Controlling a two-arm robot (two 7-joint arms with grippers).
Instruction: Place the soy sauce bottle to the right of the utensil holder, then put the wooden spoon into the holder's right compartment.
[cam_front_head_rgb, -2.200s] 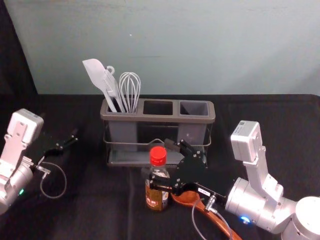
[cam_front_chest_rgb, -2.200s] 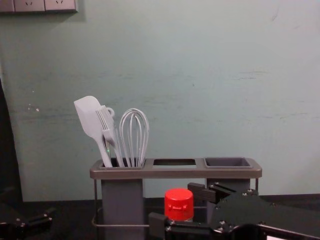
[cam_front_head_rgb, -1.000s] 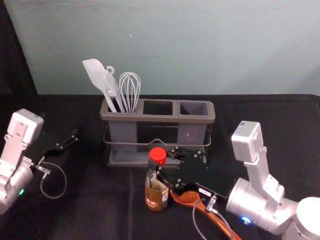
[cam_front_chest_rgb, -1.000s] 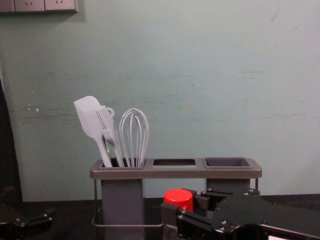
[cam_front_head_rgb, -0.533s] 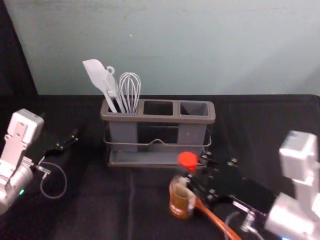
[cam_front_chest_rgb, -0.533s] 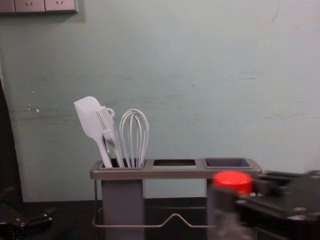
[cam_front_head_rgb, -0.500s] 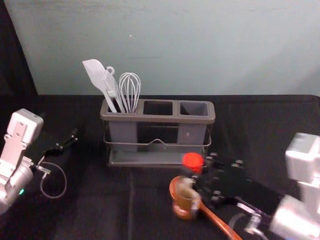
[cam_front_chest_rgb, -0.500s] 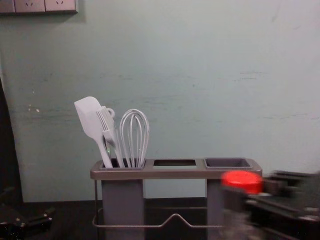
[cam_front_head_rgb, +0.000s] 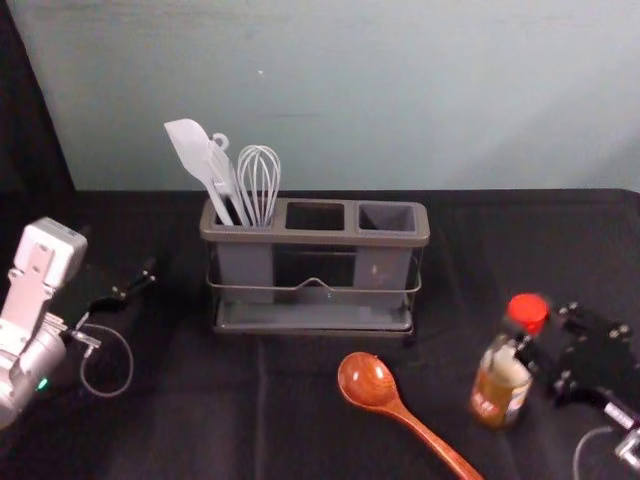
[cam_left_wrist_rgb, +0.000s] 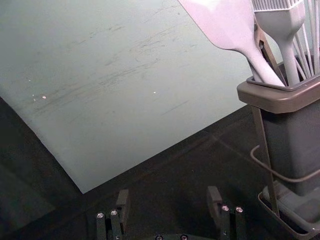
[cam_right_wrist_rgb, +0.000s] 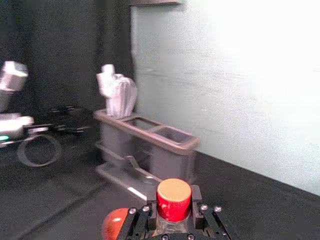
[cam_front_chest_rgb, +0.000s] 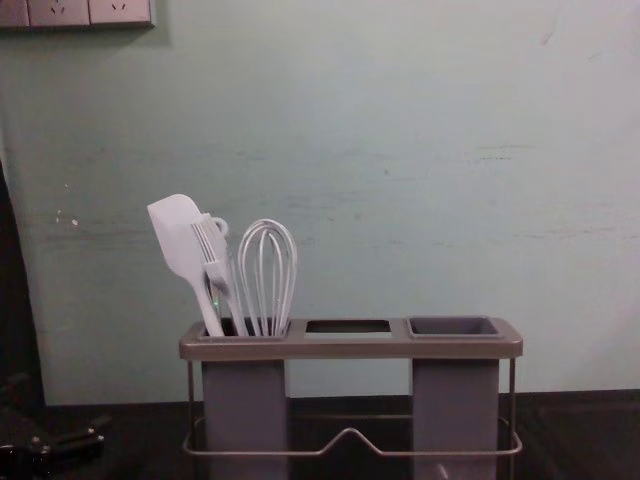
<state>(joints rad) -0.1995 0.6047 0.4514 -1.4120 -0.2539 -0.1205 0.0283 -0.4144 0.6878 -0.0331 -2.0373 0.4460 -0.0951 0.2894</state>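
Note:
In the head view my right gripper (cam_front_head_rgb: 545, 352) is shut on the soy sauce bottle (cam_front_head_rgb: 500, 385), right of the utensil holder (cam_front_head_rgb: 315, 238) and nearer the front. In the right wrist view the bottle's red cap (cam_right_wrist_rgb: 174, 199) sits between the fingers of my right gripper (cam_right_wrist_rgb: 173, 206). The wooden spoon (cam_front_head_rgb: 368, 381) lies on the table before the holder, handle slanting toward the front right. The holder's right compartment (cam_front_chest_rgb: 455, 327) holds nothing visible. My left gripper (cam_front_head_rgb: 150, 279) is parked at the left; in the left wrist view my left gripper (cam_left_wrist_rgb: 169, 204) stands open.
A white spatula (cam_front_head_rgb: 190, 150), a brush and a whisk (cam_front_head_rgb: 260, 182) stand in the holder's left compartment. The wall (cam_front_chest_rgb: 400, 150) rises behind the black-covered table (cam_front_head_rgb: 170, 430). A wire rail (cam_front_chest_rgb: 349, 433) runs along the holder's front.
My right gripper has carried the soy sauce bottle from in front of the holder to the right, after closing on it. The spoon is now uncovered. The left arm has stayed still.

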